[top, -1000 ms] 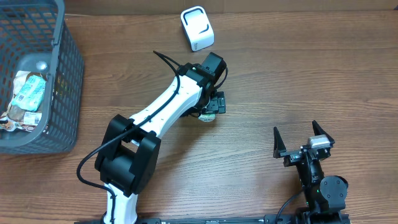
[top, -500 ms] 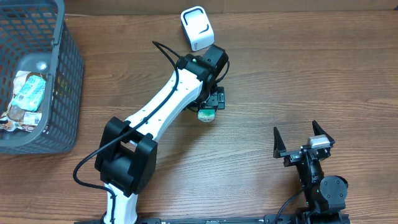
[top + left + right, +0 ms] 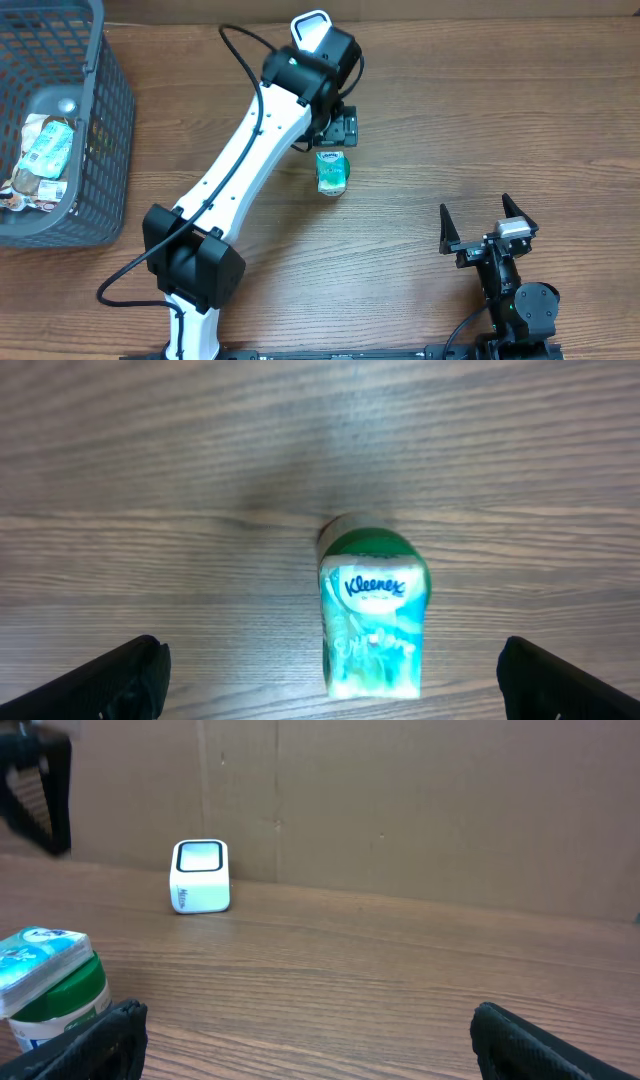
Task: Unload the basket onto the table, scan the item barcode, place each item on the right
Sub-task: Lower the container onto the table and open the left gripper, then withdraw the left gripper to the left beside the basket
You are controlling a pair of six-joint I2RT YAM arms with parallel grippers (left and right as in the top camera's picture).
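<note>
Tissues, a small teal pack (image 3: pixel 331 172) with Kleenex printed on it, lie near the middle of the wooden table (image 3: pixel 450 120), free of both claws. From the right wrist view the pack rests on top of a green round lid (image 3: pixel 60 1000) with a white base under it; I cannot tell whether the two are one item or separate things. The left gripper (image 3: pixel 338 140) hangs just beyond the pack, on the side toward the table's far edge, not touching it. Its fingers are spread wide and empty, and in the left wrist view only their dark tips show in the bottom corners, with the pack between and ahead of them. The long white left arm reaches out diagonally from its black base at the near edge, a black cable (image 3: pixel 245 50) looping over it. The white scanner (image 3: pixel 312 28) stands at the far edge of the table, partly hidden behind the left wrist from above, and shows whole in the right wrist view, in front of a brown cardboard wall (image 3: pixel 400 800). The right gripper (image 3: pixel 475 215) sits low at the near right corner, well apart from the pack, its jaws spread wide with nothing in them. At the far left stands a grey basket (image 3: pixel 100 150) with several packets (image 3: pixel 45 150) inside.
</note>
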